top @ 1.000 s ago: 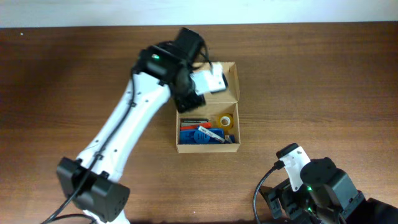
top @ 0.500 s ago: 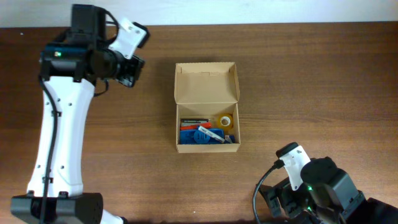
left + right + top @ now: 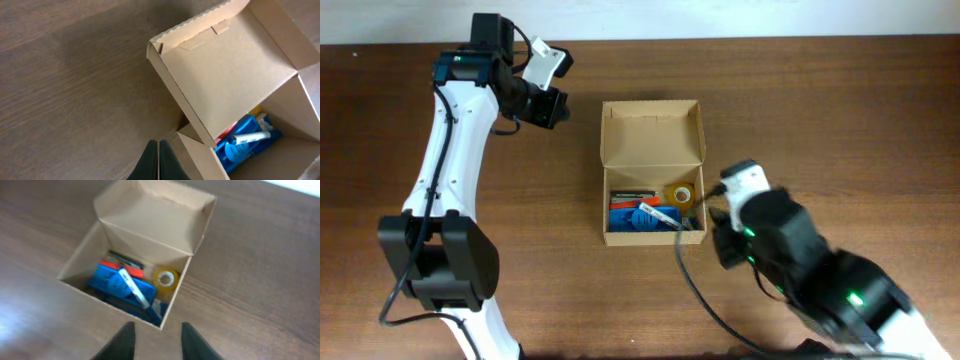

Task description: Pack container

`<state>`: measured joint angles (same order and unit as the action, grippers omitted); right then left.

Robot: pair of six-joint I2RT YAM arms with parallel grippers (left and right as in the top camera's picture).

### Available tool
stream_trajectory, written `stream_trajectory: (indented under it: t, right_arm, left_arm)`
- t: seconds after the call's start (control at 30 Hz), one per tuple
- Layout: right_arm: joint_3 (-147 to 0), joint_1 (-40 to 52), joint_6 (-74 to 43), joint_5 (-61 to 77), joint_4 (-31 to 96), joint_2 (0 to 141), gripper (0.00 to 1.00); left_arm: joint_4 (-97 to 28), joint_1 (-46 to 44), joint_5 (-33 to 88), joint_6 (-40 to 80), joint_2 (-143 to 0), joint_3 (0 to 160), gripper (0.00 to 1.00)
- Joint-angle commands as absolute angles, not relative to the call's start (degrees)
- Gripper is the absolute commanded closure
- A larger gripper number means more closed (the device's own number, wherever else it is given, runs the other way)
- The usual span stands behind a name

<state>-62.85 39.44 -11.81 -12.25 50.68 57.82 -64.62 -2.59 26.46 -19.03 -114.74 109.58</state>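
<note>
The small tan cardboard box (image 3: 653, 140) is sitting in the middle of the brown wooden surface (image 3: 840, 110), its flap lid standing open. A yellow tape roll (image 3: 682, 195) and a white pen (image 3: 658, 212) are lying inside. The left pincer (image 3: 159, 159) is hovering clenched and empty, apart from the lid end. The right pincer (image 3: 157, 341) is hanging released near the box's filled end, its 2 fingers apart.

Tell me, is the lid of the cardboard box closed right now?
No, the container's flap lid stands folded back in the overhead view, leaving the yellow tape roll and blue items inside exposed.
</note>
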Motion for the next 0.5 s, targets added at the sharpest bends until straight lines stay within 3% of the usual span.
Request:
stream_trajectory:
  t: [0.0, 0.07, 0.3, 0.47]
  right_arm:
    - [-63.3, 36.4, -14.7, -15.0, 49.2, 63.6, 0.83]
    - [-63.3, 31.2, -16.4, -13.0, 46.6, 67.6, 0.96]
    - [-63.3, 11.8, -15.2, 6.2, 34.2, 75.1, 0.96]
    - [-63.3, 5.5, -15.3, 18.5, 25.6, 85.7, 0.96]
  left_arm:
    - [-63.6, -2.4, 26.9, -16.1, -117.2, 109.6, 0.98]
    - [-62.9, -2.4, 26.8, -15.7, -118.4, 109.6, 0.98]
    - [-59.8, -2.5, 26.8, -11.1, -123.8, 109.6, 0.98]
    - [-58.0, -2.5, 24.4, -5.2, -125.9, 109.6, 0.98]
